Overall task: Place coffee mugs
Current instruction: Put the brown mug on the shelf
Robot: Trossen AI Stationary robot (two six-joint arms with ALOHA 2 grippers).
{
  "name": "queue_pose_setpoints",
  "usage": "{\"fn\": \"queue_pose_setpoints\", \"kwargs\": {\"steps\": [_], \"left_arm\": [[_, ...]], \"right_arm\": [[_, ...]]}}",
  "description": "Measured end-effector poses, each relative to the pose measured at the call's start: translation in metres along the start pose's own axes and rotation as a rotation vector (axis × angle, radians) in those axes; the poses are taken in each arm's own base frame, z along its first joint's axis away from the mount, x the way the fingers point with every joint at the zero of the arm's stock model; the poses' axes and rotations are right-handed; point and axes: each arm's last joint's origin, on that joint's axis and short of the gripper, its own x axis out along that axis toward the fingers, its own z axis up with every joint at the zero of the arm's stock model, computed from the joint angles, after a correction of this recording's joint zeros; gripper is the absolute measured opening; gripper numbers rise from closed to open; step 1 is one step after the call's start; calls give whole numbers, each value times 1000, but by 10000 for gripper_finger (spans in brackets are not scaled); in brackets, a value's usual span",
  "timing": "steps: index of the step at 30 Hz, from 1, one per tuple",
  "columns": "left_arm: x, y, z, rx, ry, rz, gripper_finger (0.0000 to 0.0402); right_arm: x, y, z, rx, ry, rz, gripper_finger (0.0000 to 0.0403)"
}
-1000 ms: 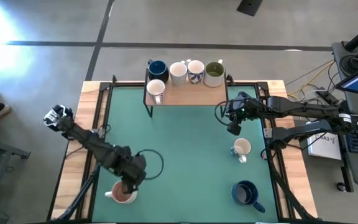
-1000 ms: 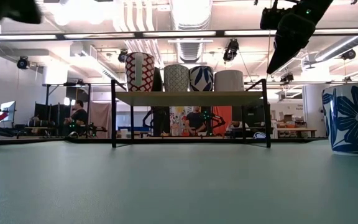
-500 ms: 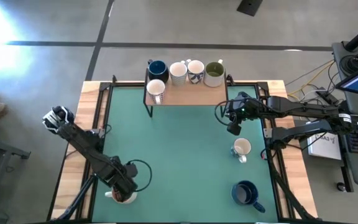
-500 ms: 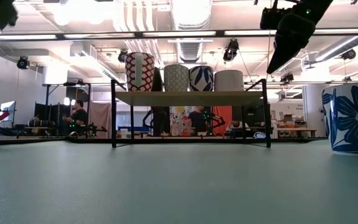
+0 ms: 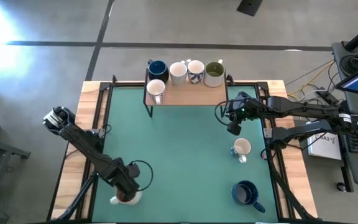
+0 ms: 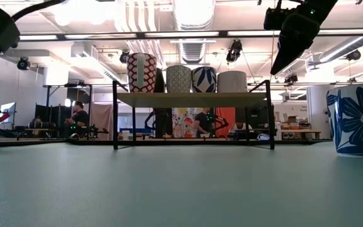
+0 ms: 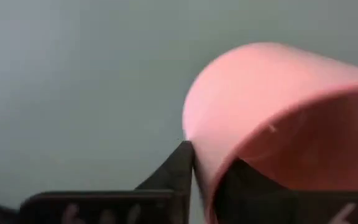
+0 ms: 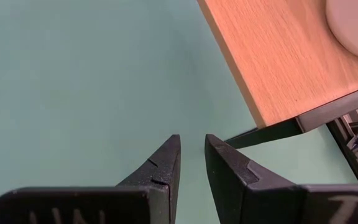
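My left hand (image 5: pixel 127 194) is down at the near left corner of the desk (image 5: pixel 185 143), its fingers pinched on the rim wall of the pink mug (image 7: pixel 278 118), one finger inside and one outside as far as my wrist view lets me judge. The mug stands upright on the green mat there. It is stiff glazed ceramic, smooth and likely slippery, heavy enough to swing on a rim pinch and sure to chip if it drops, so I would grip firmly opposite the handle and lift straight.

My right hand (image 5: pixel 233 126) waits above the desk near the right edge, just off the wooden shelf (image 5: pixel 188 93), fingers nearly together and holding nothing. Five mugs already stand on that shelf at the far edge. A white mug (image 5: pixel 242 148) and a dark blue mug (image 5: pixel 245 192) remain on the mat toward the right side, the blue one near the near right corner.
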Motion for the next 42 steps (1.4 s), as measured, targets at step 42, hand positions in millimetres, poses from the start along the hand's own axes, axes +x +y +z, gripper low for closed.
{"fn": "queue_pose_setpoints", "kwargs": {"steps": [42], "left_arm": [[-34, 135, 165, -163, -323, -35, 13]], "right_arm": [[0, 0, 0, 0, 0, 0, 63]]}}
